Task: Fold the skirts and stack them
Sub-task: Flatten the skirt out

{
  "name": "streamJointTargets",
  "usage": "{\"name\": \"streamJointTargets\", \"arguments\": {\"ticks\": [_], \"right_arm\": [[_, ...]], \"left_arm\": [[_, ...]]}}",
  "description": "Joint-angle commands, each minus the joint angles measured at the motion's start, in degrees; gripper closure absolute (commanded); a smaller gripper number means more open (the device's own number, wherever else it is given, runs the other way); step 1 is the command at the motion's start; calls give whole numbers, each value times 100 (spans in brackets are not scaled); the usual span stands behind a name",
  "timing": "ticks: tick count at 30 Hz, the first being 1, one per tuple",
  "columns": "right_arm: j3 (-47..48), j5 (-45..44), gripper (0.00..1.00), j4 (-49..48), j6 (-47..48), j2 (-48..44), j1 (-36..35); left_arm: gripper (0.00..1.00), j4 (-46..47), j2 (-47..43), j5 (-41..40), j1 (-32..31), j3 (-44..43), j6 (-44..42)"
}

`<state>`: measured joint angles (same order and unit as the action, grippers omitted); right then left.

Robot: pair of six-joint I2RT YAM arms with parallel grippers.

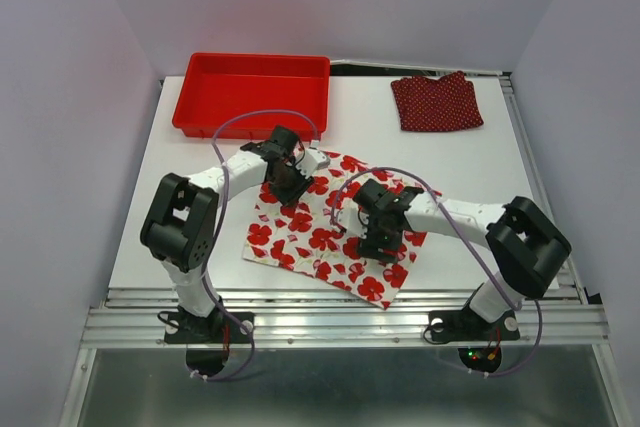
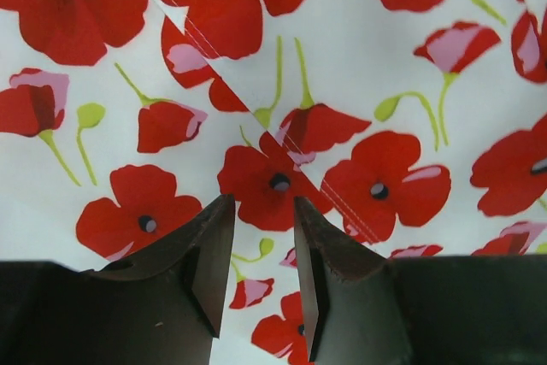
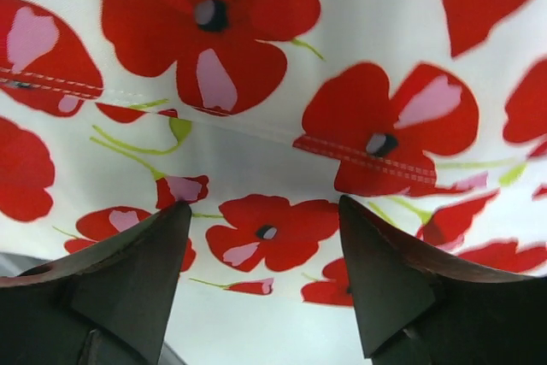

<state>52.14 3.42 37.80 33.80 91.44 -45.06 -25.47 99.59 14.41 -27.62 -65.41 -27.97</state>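
Left jaws are partway open, a narrow gap between the tips and nothing pinched in it. You can see the flowered skirt [image 2: 376,74] straight through the gap. The tips are right down at the cloth, but I can't tell if they're actually touching. A stitched hem line [image 2: 197,36] runs diagonally under them and passes by the tip on the right of that view.

Right jaws are spread a good bit wider and also have hold of nothing. It's the same white cloth with big red poppies below and ahead, with a stitched seam [image 3: 367,156] crossing just beyond the tips.

From above, both sets of jaws point down onto that one skirt, left over its far part and right over its right part. It's spread out flat and sits skewed on the white surface [image 1: 480,177].

Past the left jaws, just beyond the skirt's far edge, is a red tray [image 1: 252,92] against the back edge of the surface. Well beyond the right jaws, near the far right corner, the dark red dotted skirt [image 1: 436,102] lies folded up, well apart from the flowered one.

Purple cables [image 1: 265,113] loop over both arms. Plain pale grey walls [image 1: 60,97] close in the sides and back, and there's a metal rail [image 1: 340,322] along the near edge where the bases bolt on.
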Motion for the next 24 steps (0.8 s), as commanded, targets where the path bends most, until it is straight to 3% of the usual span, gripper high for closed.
{"name": "streamJointTargets", "arguments": {"ticks": [1, 5, 7, 14, 15, 19, 24], "right_arm": [[102, 1045, 22, 596, -567, 111, -222], [1023, 2064, 17, 833, -814, -554, -223], [1350, 2267, 20, 1114, -779, -583, -66], [1368, 2707, 18, 1089, -489, -1654, 2244], [1430, 2716, 18, 1089, -497, -1682, 2778], [1641, 2585, 20, 1194, -462, -1454, 3519], [1291, 2172, 21, 1194, -173, -858, 3644]], "left_arm": [[55, -151, 393, 351, -7, -489, 484], [57, -343, 1430, 606, -7, -1480, 599], [57, -432, 1790, 650, -33, -1921, 608], [57, -1055, 3249, 686, -498, -3987, 327], [57, -1143, 3320, 685, -577, -4171, 205], [55, -1056, 3304, 790, -859, -4647, 168], [51, -670, 2198, 660, -833, -3913, 265]]}}
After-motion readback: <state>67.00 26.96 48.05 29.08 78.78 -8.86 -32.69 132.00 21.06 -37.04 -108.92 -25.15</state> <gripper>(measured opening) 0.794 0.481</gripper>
